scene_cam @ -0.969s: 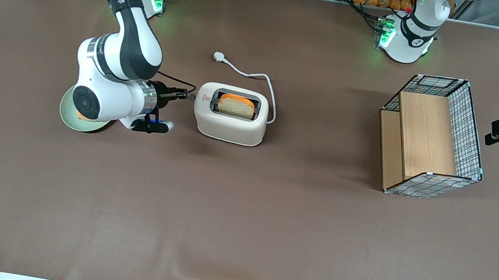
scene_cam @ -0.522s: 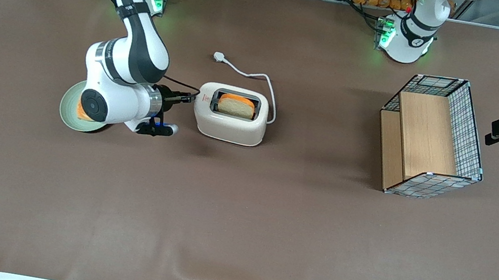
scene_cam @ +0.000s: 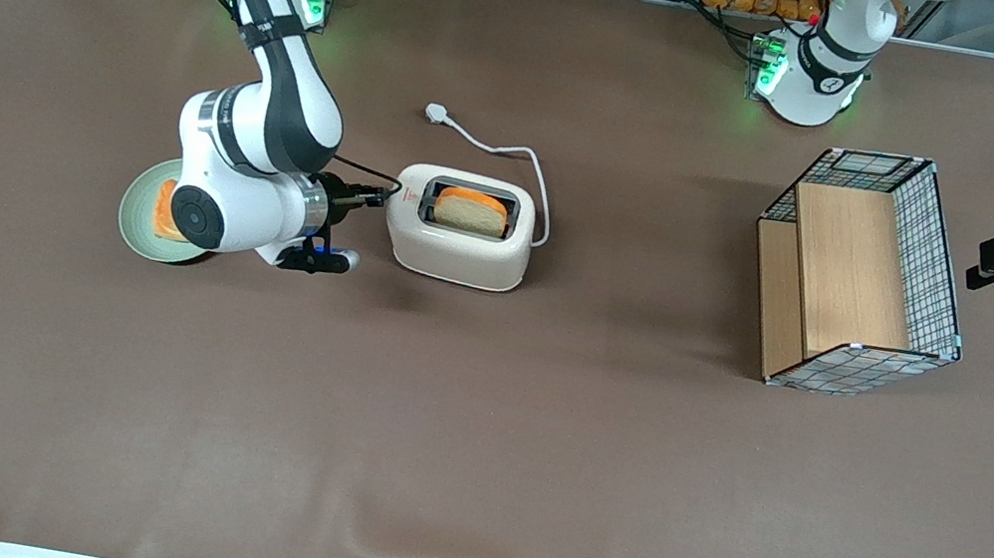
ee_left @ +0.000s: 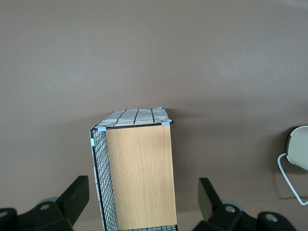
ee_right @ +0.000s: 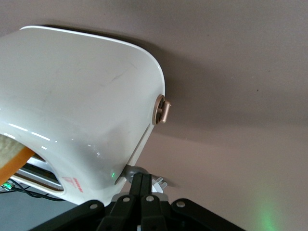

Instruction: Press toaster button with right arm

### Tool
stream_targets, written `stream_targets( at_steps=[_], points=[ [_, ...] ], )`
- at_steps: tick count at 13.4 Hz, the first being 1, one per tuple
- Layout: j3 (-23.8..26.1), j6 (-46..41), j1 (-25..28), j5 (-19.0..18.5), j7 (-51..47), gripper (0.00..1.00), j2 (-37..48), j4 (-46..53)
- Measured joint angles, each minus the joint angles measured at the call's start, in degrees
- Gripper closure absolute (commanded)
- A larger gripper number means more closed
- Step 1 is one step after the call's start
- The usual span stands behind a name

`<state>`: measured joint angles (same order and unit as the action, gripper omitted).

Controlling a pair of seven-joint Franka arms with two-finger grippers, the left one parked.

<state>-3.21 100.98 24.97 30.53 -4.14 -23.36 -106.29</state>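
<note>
So the toaster (scene_cam: 460,230) sits around the middle of the brown surface (scene_cam: 471,436), with a slice of bread (scene_cam: 471,211) in its slot and its cord (scene_cam: 539,180) trailing away from the front camera. The right arm (scene_cam: 267,114) has its pincer (scene_cam: 378,194) right at the toaster's end face. The two fingers are pinched together with nothing between them, and the tips sit on the small grey toaster button (ee_right: 130,170). My guess is that glossy shell is light and slippery, so a sideways shove would probably just skate the whole toaster across the cloth. There's nothing to grab here anyway. I'd put the closed tips squarely on top of the button and push along its travel, since it's tiny and easy to slip off. It's likely springy but stiff.
</note>
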Motion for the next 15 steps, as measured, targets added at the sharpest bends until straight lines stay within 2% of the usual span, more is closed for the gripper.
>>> stream_targets(
  at_steps=[15],
  points=[
    [0.0,2.2,0.3,0.1,0.1,1.00,-2.7,0.0]
  ],
)
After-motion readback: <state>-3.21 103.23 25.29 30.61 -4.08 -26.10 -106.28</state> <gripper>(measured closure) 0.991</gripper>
